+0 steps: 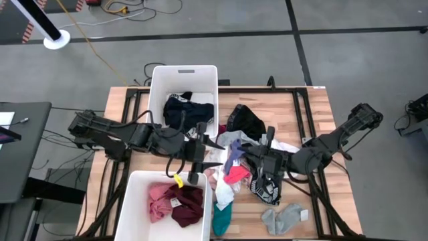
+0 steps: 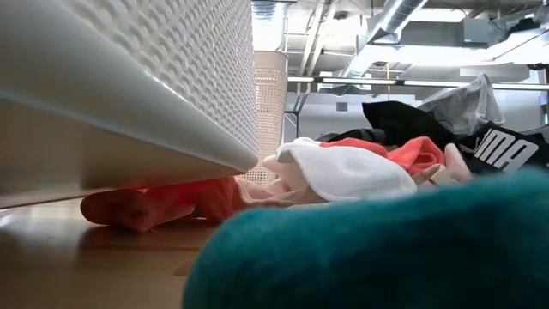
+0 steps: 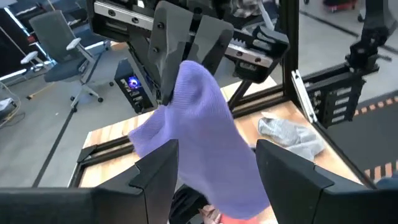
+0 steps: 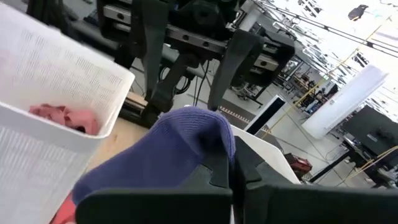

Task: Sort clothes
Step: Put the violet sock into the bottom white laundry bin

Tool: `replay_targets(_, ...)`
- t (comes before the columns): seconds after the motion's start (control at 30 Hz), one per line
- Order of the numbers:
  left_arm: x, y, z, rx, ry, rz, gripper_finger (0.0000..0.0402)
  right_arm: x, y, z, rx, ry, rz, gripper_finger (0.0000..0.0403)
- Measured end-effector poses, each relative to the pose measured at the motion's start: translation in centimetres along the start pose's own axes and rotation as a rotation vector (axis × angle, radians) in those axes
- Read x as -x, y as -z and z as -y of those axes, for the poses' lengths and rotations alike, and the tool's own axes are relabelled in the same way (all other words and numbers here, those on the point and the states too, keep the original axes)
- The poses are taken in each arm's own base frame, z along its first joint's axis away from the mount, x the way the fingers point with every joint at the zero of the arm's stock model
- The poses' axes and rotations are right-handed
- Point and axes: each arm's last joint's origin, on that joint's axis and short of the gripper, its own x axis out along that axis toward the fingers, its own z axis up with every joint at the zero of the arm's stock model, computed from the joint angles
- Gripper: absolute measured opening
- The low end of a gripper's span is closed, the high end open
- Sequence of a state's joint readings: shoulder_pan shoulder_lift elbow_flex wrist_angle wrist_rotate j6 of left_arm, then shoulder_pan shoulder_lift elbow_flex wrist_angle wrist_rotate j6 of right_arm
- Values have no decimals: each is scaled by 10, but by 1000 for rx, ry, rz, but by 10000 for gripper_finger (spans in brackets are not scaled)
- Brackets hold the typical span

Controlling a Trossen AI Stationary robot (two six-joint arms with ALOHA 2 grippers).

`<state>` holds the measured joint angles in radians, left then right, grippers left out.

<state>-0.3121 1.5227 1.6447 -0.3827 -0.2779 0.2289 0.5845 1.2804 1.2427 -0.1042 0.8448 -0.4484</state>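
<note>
While your right hand [image 1: 235, 159] is pinching the purple sock [image 1: 234, 159] clear of the pile, your left hand [image 1: 208, 155] is waiting open opposite, likely for a handover.

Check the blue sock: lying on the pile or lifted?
Lifted. The blue sock hangs pinched in the shut right gripper, facing the open left gripper.

I see a grey concrete floor [image 1: 221, 60] crossed by dark seams, with a yellow cable [image 1: 87, 41] trailing over it. Office chairs [image 3: 59, 59] stand beyond the table. Overhead, ducts [image 2: 403, 15] run along the ceiling.
</note>
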Motion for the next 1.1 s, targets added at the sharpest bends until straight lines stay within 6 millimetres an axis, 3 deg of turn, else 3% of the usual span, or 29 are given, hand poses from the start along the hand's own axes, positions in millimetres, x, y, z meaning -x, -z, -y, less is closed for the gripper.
replay_targets(0.53, -1, -4, -7, 75, -113, 35, 208, -2, -7, 7, -54, 58, 47, 0)
replay_targets(1.1, -38, 9, -14, 76, -229, 23, 208, -7, -8, 14, -100, 95, 61, 0)
